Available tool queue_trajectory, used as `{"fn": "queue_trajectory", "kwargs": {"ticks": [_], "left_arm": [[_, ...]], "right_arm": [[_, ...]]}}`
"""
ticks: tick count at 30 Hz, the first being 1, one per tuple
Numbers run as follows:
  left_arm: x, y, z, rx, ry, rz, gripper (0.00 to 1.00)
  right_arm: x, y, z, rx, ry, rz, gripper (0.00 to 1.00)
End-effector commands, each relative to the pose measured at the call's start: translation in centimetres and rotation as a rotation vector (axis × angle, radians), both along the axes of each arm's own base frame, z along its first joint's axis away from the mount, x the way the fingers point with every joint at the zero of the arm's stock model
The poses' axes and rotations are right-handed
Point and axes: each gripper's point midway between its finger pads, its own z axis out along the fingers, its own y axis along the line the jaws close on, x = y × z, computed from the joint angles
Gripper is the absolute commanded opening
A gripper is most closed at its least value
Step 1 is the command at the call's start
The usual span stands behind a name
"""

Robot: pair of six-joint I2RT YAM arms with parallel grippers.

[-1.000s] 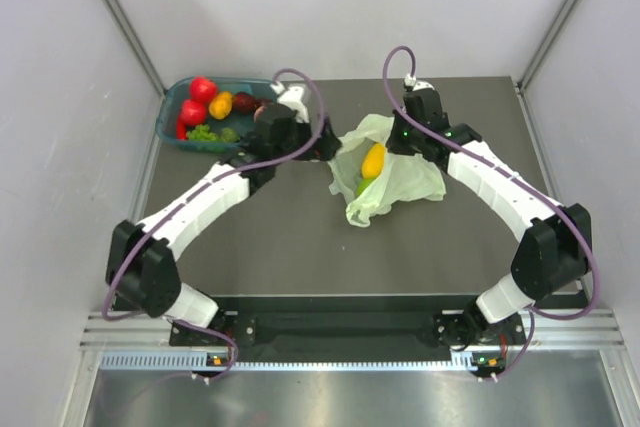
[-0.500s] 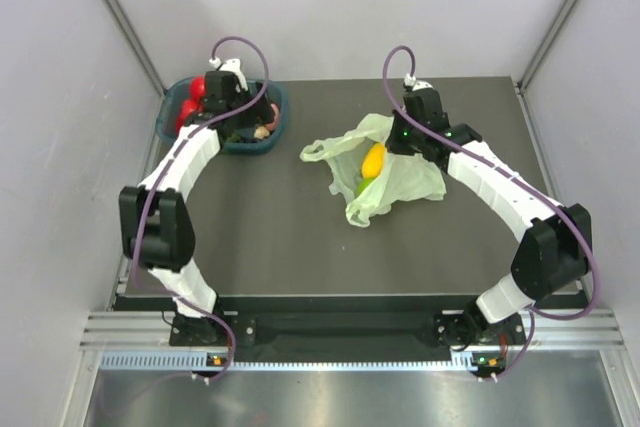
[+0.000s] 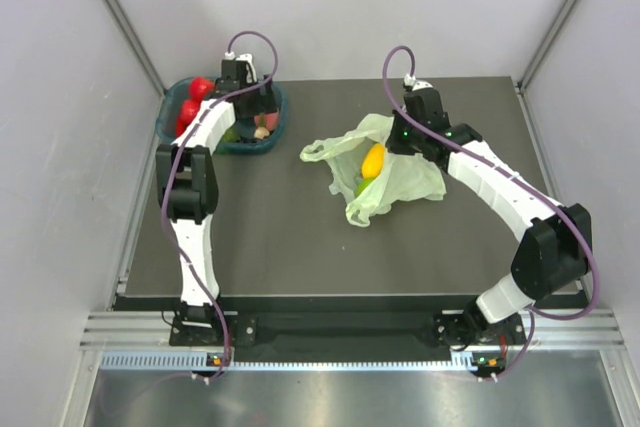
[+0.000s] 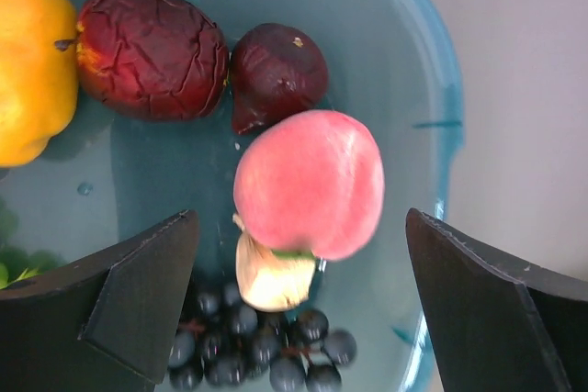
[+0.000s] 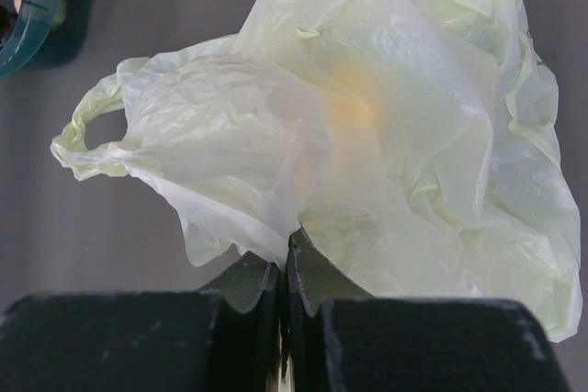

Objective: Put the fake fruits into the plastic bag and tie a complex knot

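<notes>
On the dark worktop (image 3: 290,237) the plastic bag (image 3: 400,179) lies a little right of the centre in the overhead view, crumpled, with its mouth open towards the left. Inside it I can see a yellow fruit (image 3: 373,159) and, just below it in the frame, a green fruit (image 3: 361,187) that shows only in part. One loop handle (image 3: 312,151) lies loose on the worktop at the left side of the bag. The right pincer (image 5: 287,268) is at the upper edge of the bag. In its wrist view the two fingers are pressed together at the bottom centre, with a fold of the thin film caught between them, so it is clamped on the bag. The teal basket (image 3: 268,143) stands at the upper left of the worktop, well apart from the bag. The left pincer (image 4: 301,227) hangs over the right end of the basket with its fingers wide apart, gripping nothing. Under it, in the centre of the left wrist view, lies a pink peach (image 4: 310,183). Just above the peach in the frame is a dark purple fruit (image 4: 276,72), beside that a wrinkled dark red fruit (image 4: 152,48), and at the upper left edge an orange-yellow fruit (image 4: 32,61). Below the peach are a pale garlic-like piece (image 4: 271,280) and a bunch of dark grapes (image 4: 257,346). Red fruits (image 3: 188,112) fill the left end of the basket.
</notes>
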Motion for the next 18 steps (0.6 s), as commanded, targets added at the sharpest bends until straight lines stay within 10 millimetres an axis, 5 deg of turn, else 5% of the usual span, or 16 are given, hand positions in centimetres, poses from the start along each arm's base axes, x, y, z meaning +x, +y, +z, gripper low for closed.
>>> {"fn": "queue_trajectory", "kwargs": {"ticks": [1, 10, 14, 16, 18], "left_arm": [[1.0, 0.5, -0.1, 0.023, 0.004, -0.002, 0.99], [0.7, -0.2, -3.4, 0.012, 0.1, -0.036, 0.95], [0.8, 0.1, -5.1, 0.029, 0.143, -0.027, 0.73], [1.0, 0.0, -4.7, 0.017, 0.126, -0.028, 0.58], [1.2, -0.3, -2.7, -0.012, 0.078, -0.042, 0.57]], "right_arm": [[0.7, -0.7, 2.2, 0.02, -0.069, -0.011, 0.0], [0.9, -0.6, 2.0, 0.017, -0.065, -0.011, 0.0], [1.0, -0.6, 2.0, 0.017, -0.066, -0.012, 0.0], [0.9, -0.7, 2.0, 0.014, -0.065, -0.012, 0.0], [0.9, -0.7, 2.1, 0.014, -0.069, -0.013, 0.0]]}}
